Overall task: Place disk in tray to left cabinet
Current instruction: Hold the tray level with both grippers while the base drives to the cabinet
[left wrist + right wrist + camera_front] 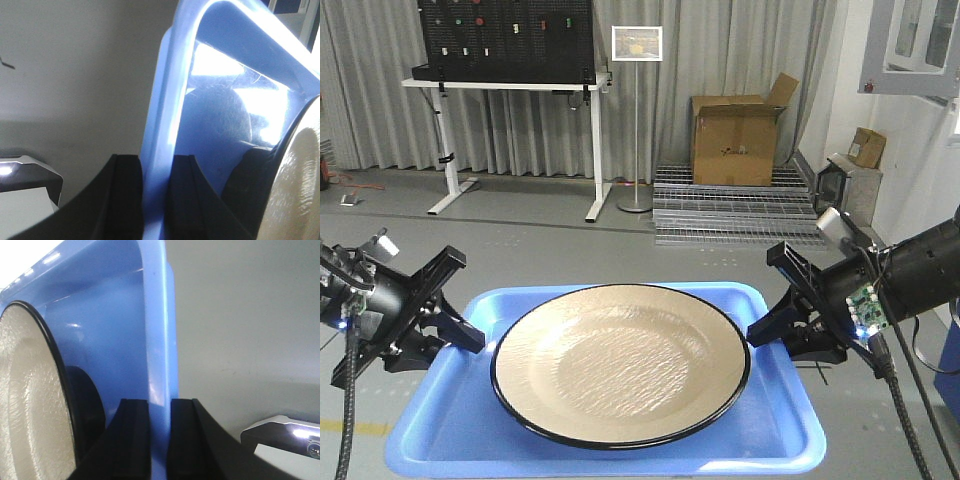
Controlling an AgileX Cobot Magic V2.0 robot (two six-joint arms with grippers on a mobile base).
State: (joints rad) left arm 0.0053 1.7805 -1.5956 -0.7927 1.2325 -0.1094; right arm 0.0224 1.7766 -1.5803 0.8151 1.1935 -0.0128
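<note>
The blue tray (430, 430) is closest, held up over the grey floor (540, 245). The big tan disk (620, 360) with the black edge lies flat in it. The left gripper (463, 322) has its jaws pinched on the tray's left rim. The right gripper (768, 312) has its jaws pinched on the right rim.

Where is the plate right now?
In the front view the plate sits low and centre, lying flat in the blue tray, between the left end effector and right end effector, each clamped on a tray side rim.
</note>
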